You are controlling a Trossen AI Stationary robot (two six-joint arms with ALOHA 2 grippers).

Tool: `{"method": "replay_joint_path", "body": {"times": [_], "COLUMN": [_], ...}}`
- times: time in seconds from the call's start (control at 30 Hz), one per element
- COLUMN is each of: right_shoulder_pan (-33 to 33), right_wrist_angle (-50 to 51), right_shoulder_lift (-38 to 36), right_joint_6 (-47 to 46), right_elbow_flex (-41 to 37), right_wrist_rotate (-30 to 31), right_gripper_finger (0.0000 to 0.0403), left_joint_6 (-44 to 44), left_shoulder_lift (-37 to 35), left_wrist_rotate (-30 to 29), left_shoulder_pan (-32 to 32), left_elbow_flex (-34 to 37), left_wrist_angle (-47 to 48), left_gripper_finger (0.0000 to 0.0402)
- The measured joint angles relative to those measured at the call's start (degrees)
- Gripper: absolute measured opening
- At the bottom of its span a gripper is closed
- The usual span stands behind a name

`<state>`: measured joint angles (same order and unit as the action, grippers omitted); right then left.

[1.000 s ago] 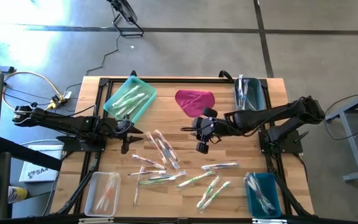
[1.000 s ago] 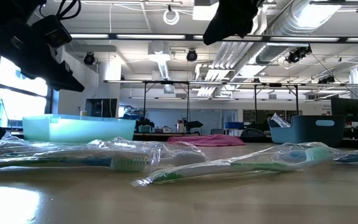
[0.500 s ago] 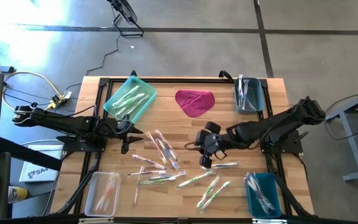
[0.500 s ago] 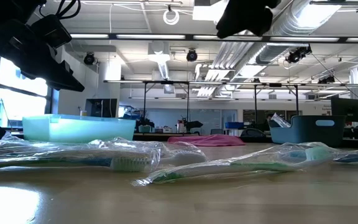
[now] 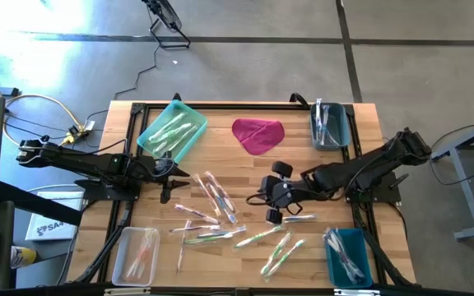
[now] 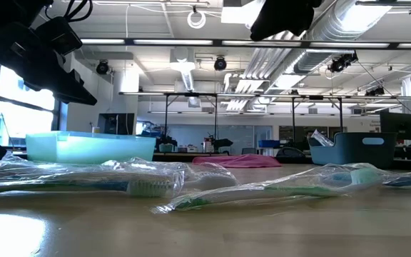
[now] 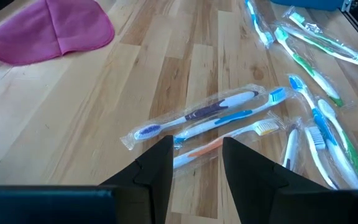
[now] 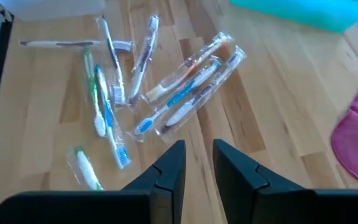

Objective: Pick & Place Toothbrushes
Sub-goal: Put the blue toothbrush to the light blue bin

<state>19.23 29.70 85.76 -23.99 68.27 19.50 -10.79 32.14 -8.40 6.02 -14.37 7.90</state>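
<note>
several toothbrushes (image 5: 212, 197) between magenta cloth (image 5: 258, 134) and bins (image 5: 171, 130)

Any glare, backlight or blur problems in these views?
High view: strong glare washes the floor at upper left. Low view: bright ceiling lights and a left window silhouette the arms; the clear wrappers on the toothbrushes glint, and the near table edge is soft. Left wrist view: wrappers shine; the left gripper is dark. Right wrist view: slightly soft, the right gripper dark.

Four cameras, one table (image 5: 303, 164)

One looked straight down, one level across the tabletop, two rode the wrists; all shared the scattered toothbrushes (image 5: 216, 197) and magenta cloth (image 5: 258, 134).
</note>
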Motion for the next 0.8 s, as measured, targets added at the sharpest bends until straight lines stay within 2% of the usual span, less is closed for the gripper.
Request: {"method": "replay_joint_path", "body": {"times": [0.23,0.47,0.63,0.8], "right_shoulder_pan": [-1.45,-1.56,-1.47,-0.65], "right_wrist_angle": [9.69,20.06,19.59,16.28], "right_shoulder_lift": [0.00,0.00,-0.06,-0.07], "right_joint_6": [-3.79,-12.08,-13.83,-15.01], "right_elbow_flex": [0.02,0.02,-1.06,-7.27], "right_wrist_rotate": [-4.80,-5.14,-9.08,-13.11], "right_gripper_finger": [0.0073,0.0073,0.0073,0.0073], "left_joint_6": [0.00,0.17,0.22,0.22], "left_shoulder_lift": [0.01,0.00,0.00,0.02], "left_wrist_rotate": [0.00,0.00,0.01,0.00], "left_shoulder_pan": [0.00,0.00,0.00,0.02], "left_elbow_flex": [0.00,0.00,0.00,0.00], "left_wrist_angle": [0.02,0.02,0.02,0.04], "left_gripper_finger": [0.0136,0.0136,0.0136,0.0136]}}
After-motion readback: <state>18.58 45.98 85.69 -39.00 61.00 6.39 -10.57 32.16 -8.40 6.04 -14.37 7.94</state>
